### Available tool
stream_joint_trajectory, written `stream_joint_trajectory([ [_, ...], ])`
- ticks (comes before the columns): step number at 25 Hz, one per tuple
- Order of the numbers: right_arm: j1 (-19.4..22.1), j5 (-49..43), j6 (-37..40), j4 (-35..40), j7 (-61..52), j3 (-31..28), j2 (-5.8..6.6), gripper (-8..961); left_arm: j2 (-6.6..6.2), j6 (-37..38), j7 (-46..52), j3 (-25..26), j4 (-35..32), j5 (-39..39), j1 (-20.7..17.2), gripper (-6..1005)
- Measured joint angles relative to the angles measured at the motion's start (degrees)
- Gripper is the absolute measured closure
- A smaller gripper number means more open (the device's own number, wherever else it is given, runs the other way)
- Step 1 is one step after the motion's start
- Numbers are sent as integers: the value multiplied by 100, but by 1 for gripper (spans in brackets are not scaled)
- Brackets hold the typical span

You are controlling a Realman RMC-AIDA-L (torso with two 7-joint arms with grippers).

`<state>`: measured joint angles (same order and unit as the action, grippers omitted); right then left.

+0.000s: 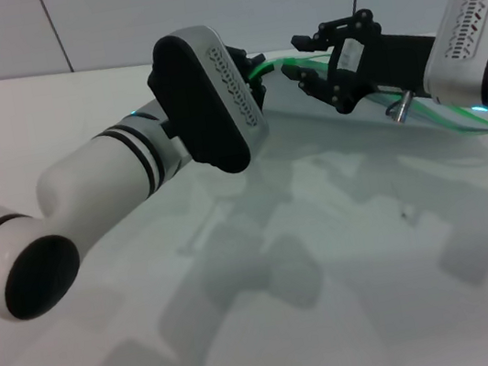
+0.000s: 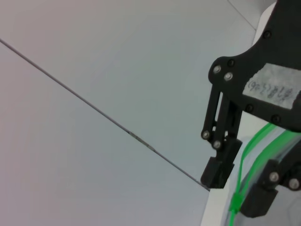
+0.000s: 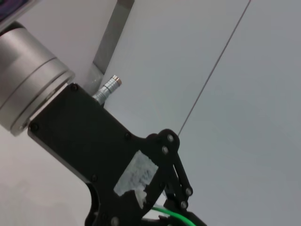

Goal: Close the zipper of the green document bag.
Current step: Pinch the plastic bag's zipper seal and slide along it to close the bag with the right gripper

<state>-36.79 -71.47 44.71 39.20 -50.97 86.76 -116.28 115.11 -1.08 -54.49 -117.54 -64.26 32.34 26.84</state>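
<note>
White counter (image 1: 358,313) carries the green document bag (image 1: 428,112). Right gripper (image 1: 316,62) fingers gape around the zipper (image 1: 270,65); left gripper (image 1: 250,75) fingers are closed on it. Pinch the slider squarely, then pull straight along the strip.

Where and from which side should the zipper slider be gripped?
Pinch the small slider tab across its flat faces, coming square onto the zipper edge; it is the only part proud of the strip. The right gripper, open, straddles it; the left gripper sits at the strip's end.

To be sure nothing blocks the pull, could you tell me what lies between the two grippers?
In the head view, only a short arc of the green zipper spans the gap between the left gripper and the right gripper.
</note>
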Motion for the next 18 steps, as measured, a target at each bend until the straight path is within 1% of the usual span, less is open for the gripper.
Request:
stream_joint_trajectory([
  [9, -25, 1, -26, -38, 60, 37, 0, 635, 37, -34, -57, 2, 12, 0, 15, 948],
  [18, -85, 2, -33, -113, 69, 42, -4, 655, 37, -34, -60, 4, -5, 0, 23, 947],
])
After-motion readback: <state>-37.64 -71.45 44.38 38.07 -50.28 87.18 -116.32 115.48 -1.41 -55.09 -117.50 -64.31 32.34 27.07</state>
